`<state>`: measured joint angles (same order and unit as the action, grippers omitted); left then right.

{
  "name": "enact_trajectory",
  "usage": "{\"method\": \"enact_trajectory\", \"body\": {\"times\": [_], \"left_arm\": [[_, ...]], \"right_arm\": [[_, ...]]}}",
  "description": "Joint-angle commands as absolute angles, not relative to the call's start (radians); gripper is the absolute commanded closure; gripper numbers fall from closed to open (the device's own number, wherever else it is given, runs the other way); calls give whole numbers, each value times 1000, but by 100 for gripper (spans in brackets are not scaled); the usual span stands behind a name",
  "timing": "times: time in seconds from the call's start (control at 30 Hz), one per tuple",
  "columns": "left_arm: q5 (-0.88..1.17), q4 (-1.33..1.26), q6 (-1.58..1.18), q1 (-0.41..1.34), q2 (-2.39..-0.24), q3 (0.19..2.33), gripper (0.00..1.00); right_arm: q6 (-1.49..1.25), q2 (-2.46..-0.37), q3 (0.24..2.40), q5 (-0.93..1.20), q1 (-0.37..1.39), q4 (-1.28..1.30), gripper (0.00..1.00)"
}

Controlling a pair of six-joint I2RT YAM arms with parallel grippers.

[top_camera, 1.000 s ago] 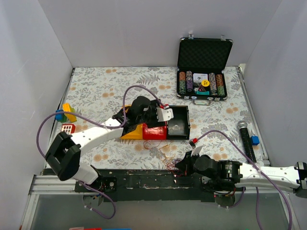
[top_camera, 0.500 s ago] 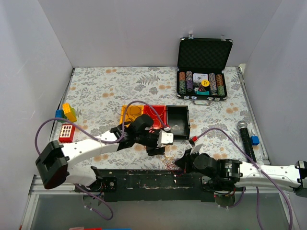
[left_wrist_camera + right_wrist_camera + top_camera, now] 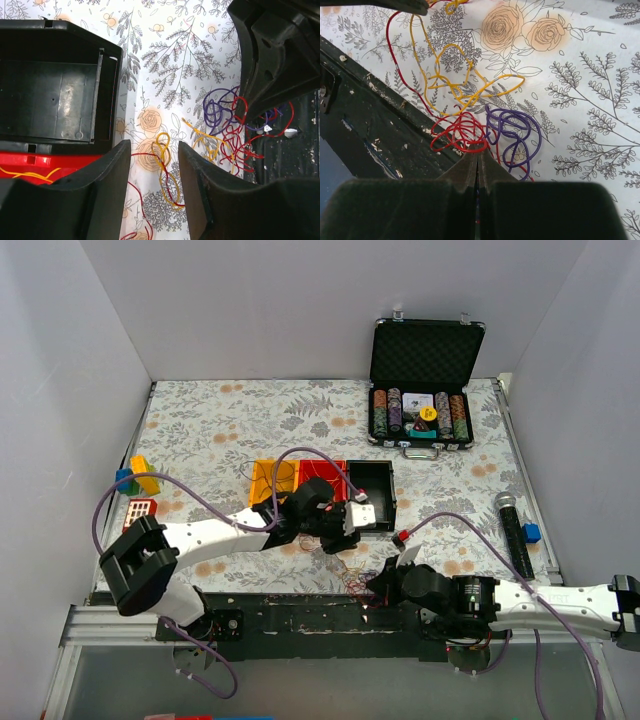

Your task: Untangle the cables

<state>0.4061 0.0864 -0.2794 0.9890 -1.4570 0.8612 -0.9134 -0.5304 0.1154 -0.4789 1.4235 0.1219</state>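
Observation:
The cables [image 3: 349, 574] are a small tangle of yellow, red and purple wires on the flowered cloth at the near table edge. My right gripper [image 3: 380, 586] is shut on the tangle; in the right wrist view its closed tips [image 3: 478, 152] pinch the red loops [image 3: 462, 134], with purple loops [image 3: 515, 127] beside them. My left gripper [image 3: 343, 540] is open just behind the tangle. In the left wrist view it [image 3: 152, 150] straddles a yellow and red strand [image 3: 168, 172] without touching it, and the main tangle [image 3: 230, 125] lies to the right.
Yellow [image 3: 270, 476], red [image 3: 325, 472] and black [image 3: 375, 496] bins stand behind the left gripper. An open poker chip case [image 3: 425, 390] is at the back right. A microphone [image 3: 512, 530] and blue block [image 3: 531, 532] lie right, toy blocks [image 3: 140, 480] left.
My left arm has swung from over the bins forward and down to the strands beside the tangle. The right gripper has stayed shut on the tangle in place.

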Motion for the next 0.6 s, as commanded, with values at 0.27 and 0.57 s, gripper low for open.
{"method": "enact_trajectory", "body": {"times": [0.27,0.57], "left_arm": [[388,55,-201,1022,-1540,916,58],[338,133,-221,1031,-1487,997,100]], "right_arm": [[-914,-503,61,-476,1430,15,99],[-908,-525,63,-460,1430,23,99]]}}
